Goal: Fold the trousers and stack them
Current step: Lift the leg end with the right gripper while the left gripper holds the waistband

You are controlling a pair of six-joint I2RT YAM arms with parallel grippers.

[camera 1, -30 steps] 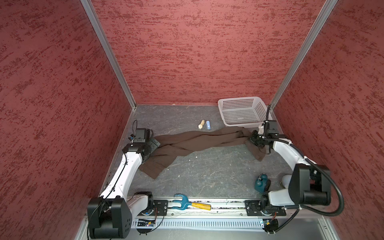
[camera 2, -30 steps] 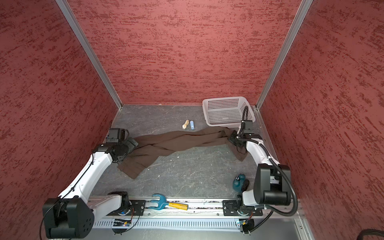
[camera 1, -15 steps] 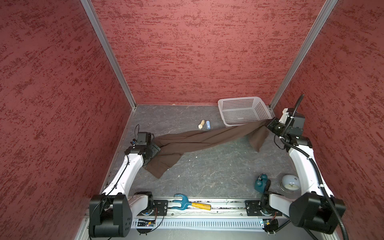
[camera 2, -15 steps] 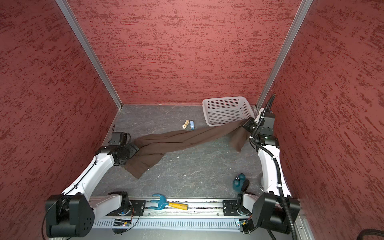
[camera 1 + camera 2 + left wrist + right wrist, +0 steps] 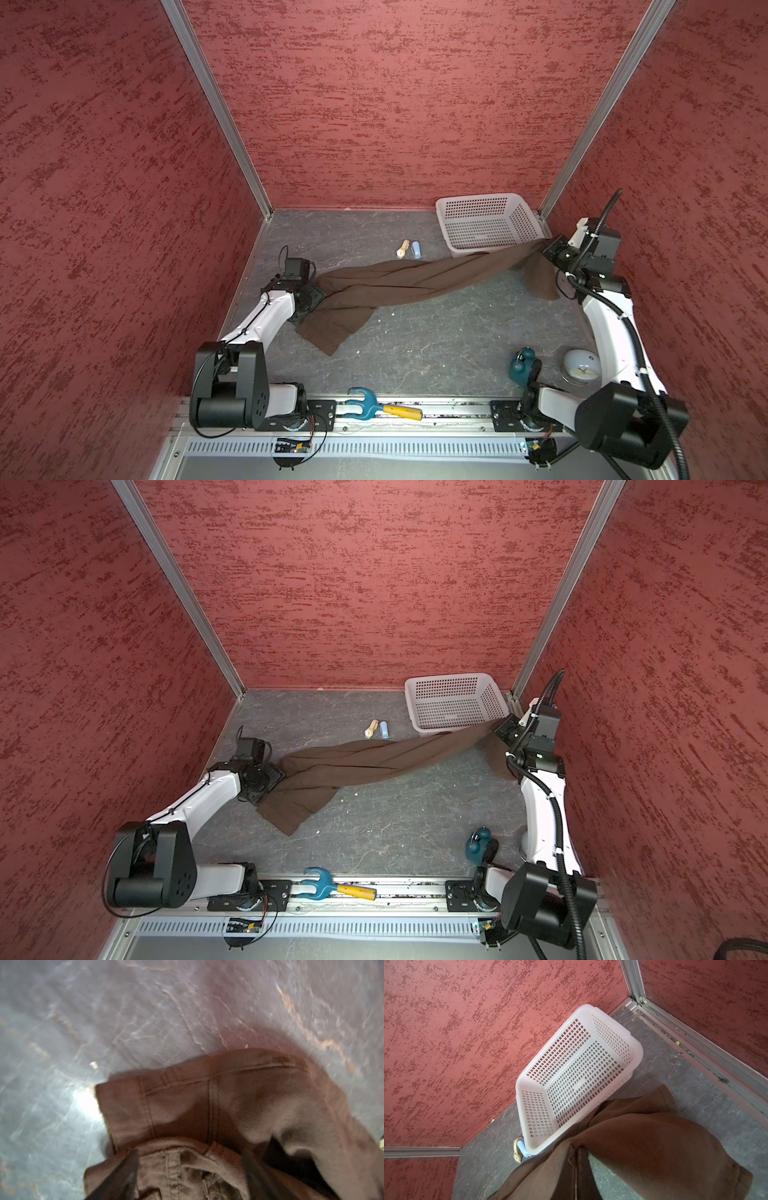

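Black right gripper [image 5: 549,250], clamped on one end of the dark olive-brown soft cloth trousers [image 5: 399,280], holds it raised at far right beside the white perforated plastic basket [image 5: 486,224], likely to stretch them; left gripper [image 5: 190,1150], jaws half-spread, straddles their seamed left end.

Olive-brown trousers [image 5: 399,282] on a grey veined bench [image 5: 436,345].
The basket [image 5: 524,224] was white, grid-holed; walls [image 5: 395,104] were mottled red; the fork [image 5: 365,405] teal, yellow-handled.

trousers [image 5: 399,282] span the middle; floor [image 5: 436,345] in front open.
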